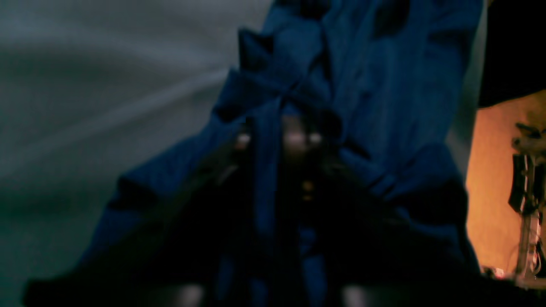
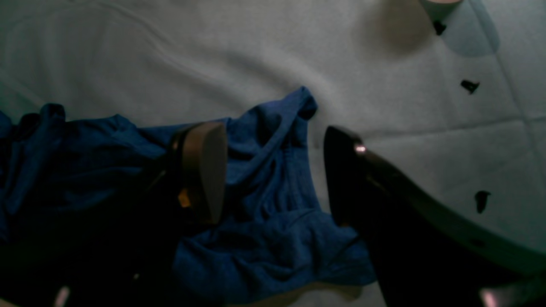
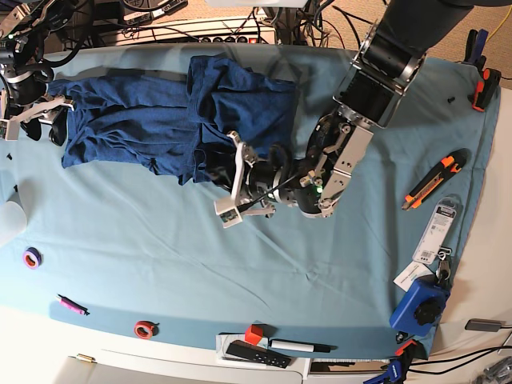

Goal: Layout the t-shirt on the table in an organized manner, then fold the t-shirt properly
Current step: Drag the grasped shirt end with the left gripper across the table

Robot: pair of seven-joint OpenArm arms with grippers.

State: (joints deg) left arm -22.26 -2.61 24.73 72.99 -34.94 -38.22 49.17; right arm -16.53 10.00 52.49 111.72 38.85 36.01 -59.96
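We see t-shirt [image 3: 168, 120] long axis running across table [image 3: 160, 264]; left gripper [image 3: 210, 172] pinching near hem; right gripper [image 2: 273, 170] spread over opposite end.

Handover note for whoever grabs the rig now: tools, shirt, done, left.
Left tool: closed on a fold of the t-shirt, at its near edge in the base view.
Right tool: open, straddling an edge of the shirt at the other end; one finger is over the fabric, nothing gripped.
Shirt: bunched and wrinkled across the far part of the table, not spread flat.
Done: only a hold on one edge.
Left: likely close the right tool on its edge, spread the shirt flat, then do all the folds.
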